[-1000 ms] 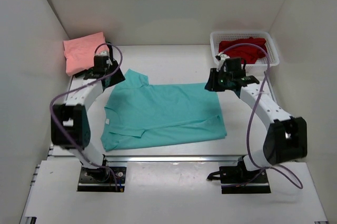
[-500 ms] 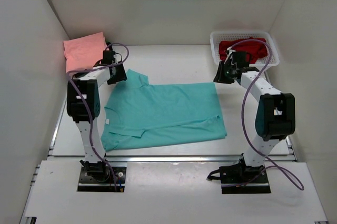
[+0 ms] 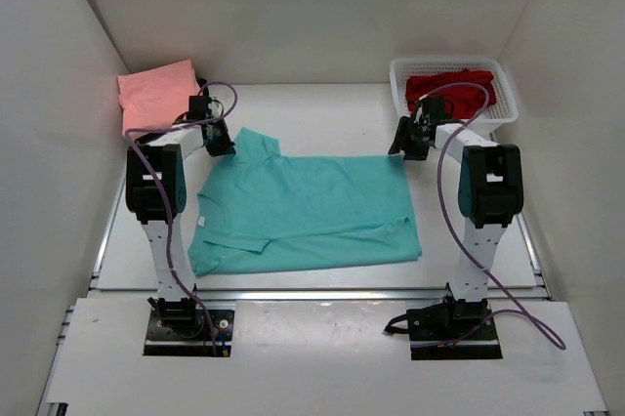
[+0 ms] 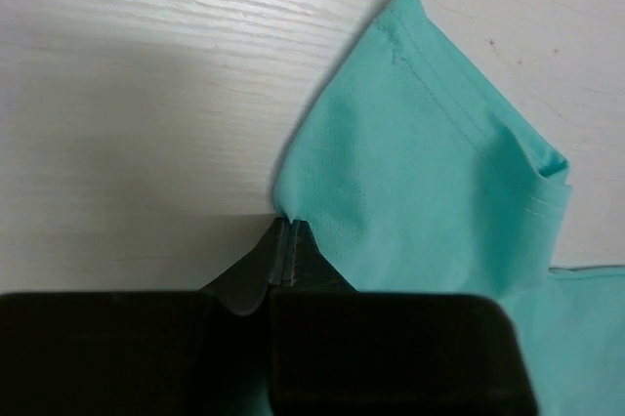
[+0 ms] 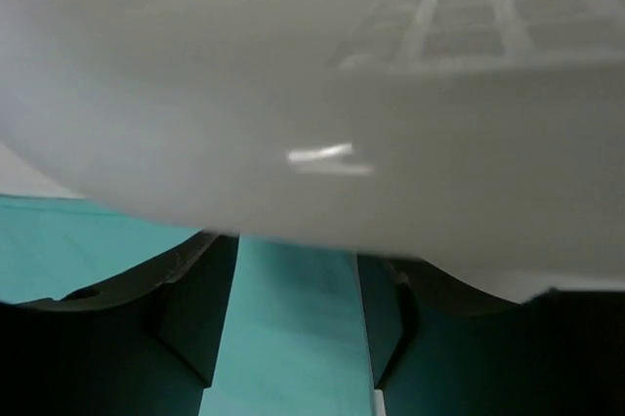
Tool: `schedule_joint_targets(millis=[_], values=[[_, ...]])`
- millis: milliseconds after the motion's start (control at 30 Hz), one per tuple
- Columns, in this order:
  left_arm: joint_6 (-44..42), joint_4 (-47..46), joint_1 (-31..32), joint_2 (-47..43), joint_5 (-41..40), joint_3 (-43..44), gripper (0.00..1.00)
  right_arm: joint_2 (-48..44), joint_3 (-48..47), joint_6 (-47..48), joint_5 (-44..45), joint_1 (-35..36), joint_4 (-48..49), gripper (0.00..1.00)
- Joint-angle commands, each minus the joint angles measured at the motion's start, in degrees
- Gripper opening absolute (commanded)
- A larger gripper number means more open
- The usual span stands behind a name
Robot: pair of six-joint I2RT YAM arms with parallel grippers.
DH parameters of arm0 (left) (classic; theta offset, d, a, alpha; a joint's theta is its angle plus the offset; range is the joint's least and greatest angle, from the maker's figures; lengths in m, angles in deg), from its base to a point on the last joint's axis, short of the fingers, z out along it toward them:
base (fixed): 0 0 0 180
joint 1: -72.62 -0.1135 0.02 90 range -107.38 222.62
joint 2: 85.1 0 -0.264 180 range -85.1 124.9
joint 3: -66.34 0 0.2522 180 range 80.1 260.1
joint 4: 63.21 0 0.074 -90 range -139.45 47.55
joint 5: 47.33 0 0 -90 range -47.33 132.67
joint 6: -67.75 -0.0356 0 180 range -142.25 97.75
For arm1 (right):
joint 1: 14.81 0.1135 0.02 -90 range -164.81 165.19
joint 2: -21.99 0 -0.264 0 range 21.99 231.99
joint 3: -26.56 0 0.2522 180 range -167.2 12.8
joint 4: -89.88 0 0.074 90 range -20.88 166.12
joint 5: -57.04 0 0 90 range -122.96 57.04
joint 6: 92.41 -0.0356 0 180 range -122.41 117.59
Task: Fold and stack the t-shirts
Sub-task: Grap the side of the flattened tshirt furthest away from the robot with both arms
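Observation:
A teal t-shirt (image 3: 303, 206) lies spread flat across the middle of the table. My left gripper (image 3: 223, 145) is at its far left sleeve (image 4: 420, 172), shut, its tips (image 4: 290, 224) pinching the sleeve's edge. My right gripper (image 3: 398, 147) hovers low over the shirt's far right corner, open, with teal cloth (image 5: 293, 318) showing between its fingers (image 5: 195, 309). A salmon pink t-shirt (image 3: 156, 96) lies folded at the far left. A red t-shirt (image 3: 449, 89) sits bunched in the basket. A black shirt peeks out from under the salmon pink one.
The white mesh basket (image 3: 498, 74) stands at the far right corner, just behind my right gripper; its blurred wall (image 5: 391, 94) fills the upper right wrist view. White walls close in the table on the left, right and back.
My left gripper has shut on the sleeve edge. My right gripper has opened and dropped toward the shirt's far right corner. Both arms have stretched out further.

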Motion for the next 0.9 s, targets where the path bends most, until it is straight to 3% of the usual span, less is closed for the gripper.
schedule_joint_targets(millis=[0,67,100,133,167,200,633,667,700,867], values=[[3.3,-3.0,-0.5,-2.4,6.1,-2.9,0.00,2.4,-3.9,-2.1,1.0,0.7,1.1,0.50],[3.6,-4.7,-0.6,-4.0,6.5,-5.4,0.00,4.6,-5.8,-1.6,0.5,1.5,0.8,0.48],[3.7,-5.3,-0.6,-4.5,6.6,-6.0,0.00,5.1,-6.8,-1.4,1.4,1.6,-0.1,0.42],[4.3,-5.7,-0.7,-4.8,7.1,-6.1,0.00,5.5,-7.6,-1.5,1.5,1.6,-1.5,0.28],[4.2,-5.8,-0.7,-5.3,7.2,-6.2,0.00,5.7,-8.2,-1.2,1.2,1.8,-2.3,0.07],[4.4,-5.9,-2.2,-5.5,7.3,-6.2,0.00,5.6,-8.5,-1.5,1.2,1.9,-2.3,0.00],[8.0,-9.2,-3.7,-6.7,9.9,-4.6,0.00,-2.0,-4.8,0.2,4.7,1.6,-1.5,0.01],[8.4,-9.5,-3.5,-6.8,10.5,-5.0,0.00,-2.8,-4.2,0.0,5.3,1.3,-1.5,0.18],[8.8,-9.5,-3.7,-6.8,10.5,-5.4,0.00,-3.1,-3.8,-0.3,5.9,1.5,-1.8,0.27],[9.2,-10.1,-3.6,-7.4,11.0,-6.1,0.00,-2.6,-2.6,0.1,7.3,1.7,-2.4,0.40]])
